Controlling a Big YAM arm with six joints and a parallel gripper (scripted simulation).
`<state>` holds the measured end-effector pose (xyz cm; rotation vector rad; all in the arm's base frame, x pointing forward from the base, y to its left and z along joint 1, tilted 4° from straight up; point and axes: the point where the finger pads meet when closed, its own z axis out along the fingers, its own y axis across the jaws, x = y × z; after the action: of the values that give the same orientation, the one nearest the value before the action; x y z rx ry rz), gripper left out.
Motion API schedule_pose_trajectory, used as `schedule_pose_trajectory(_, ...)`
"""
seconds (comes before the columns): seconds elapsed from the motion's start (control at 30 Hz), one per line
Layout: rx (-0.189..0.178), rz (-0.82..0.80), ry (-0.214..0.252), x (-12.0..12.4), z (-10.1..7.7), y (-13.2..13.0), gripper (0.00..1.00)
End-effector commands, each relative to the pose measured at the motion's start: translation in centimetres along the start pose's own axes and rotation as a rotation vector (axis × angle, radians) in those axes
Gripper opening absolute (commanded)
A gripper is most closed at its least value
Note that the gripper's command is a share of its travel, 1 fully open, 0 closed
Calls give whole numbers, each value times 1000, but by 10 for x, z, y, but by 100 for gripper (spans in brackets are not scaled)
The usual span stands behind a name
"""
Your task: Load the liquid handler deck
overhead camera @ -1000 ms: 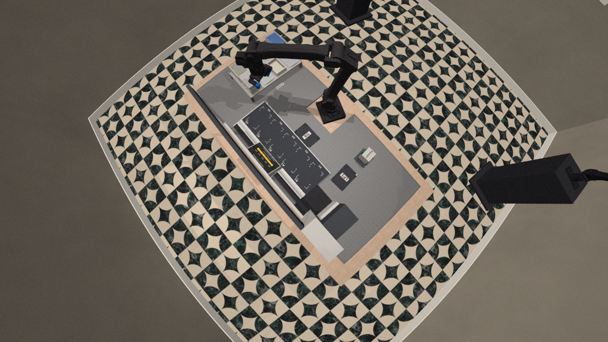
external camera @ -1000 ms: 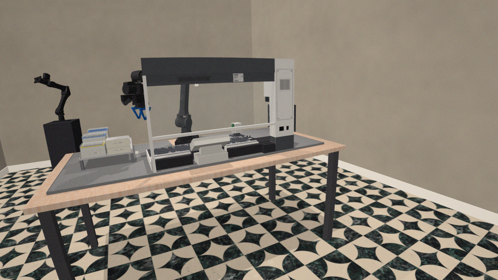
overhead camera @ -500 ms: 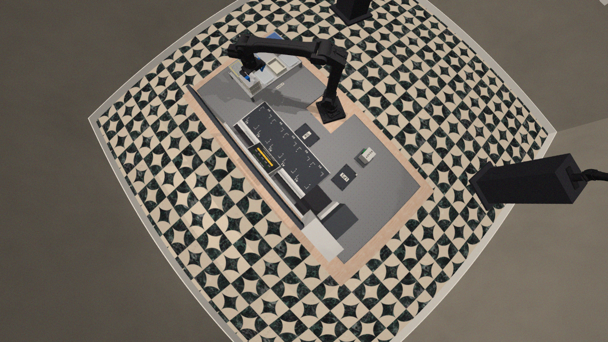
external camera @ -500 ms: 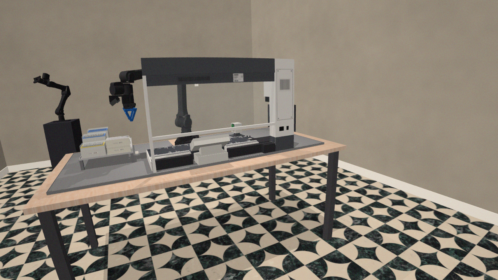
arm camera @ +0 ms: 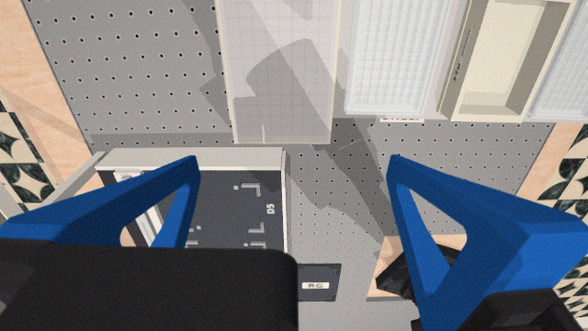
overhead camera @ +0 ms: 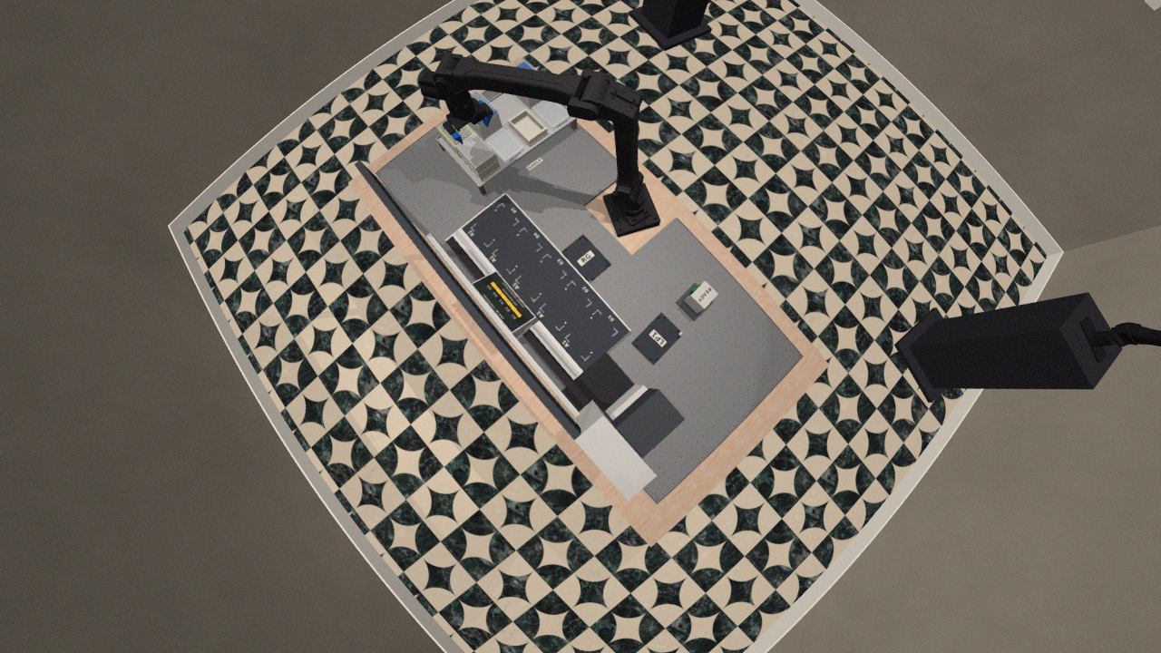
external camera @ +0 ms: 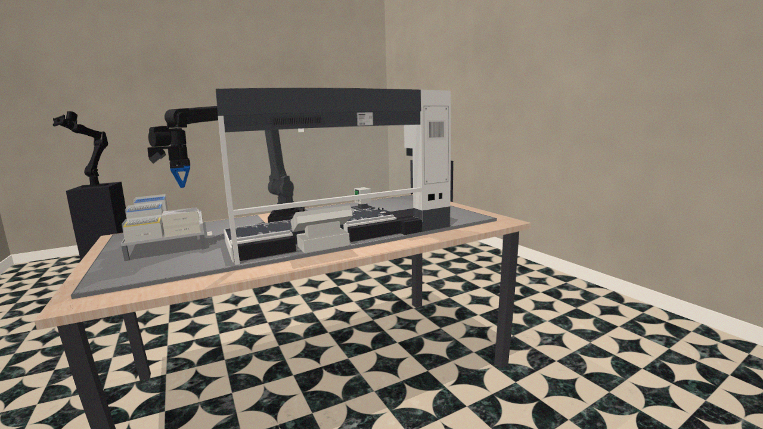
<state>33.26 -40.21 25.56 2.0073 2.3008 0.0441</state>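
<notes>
My gripper is open and empty. It hangs high over the near edge of the SHELF. In the wrist view a tall block with a clear seal lies just ahead of the fingers. To its right lie a white well plate, an open cream one-well reservoir and the edge of another plate. I cannot read the ID labels. The dark deck shows bare brackets, with D5 nearest the SHELF.
The regrip nest RG, lid park LP1 and the READY key stand beside the deck. Tip racks stand at the SHELF's far end. The liquid handler's gantry spans the deck.
</notes>
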Motion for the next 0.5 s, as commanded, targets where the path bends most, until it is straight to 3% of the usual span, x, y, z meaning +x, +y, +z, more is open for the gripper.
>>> schedule_pose_trajectory(0.0,-16,0,-26,-30,-13,0,100)
schedule_pose_trajectory(0.47,-14,0,-28,-89,-12,4,100)
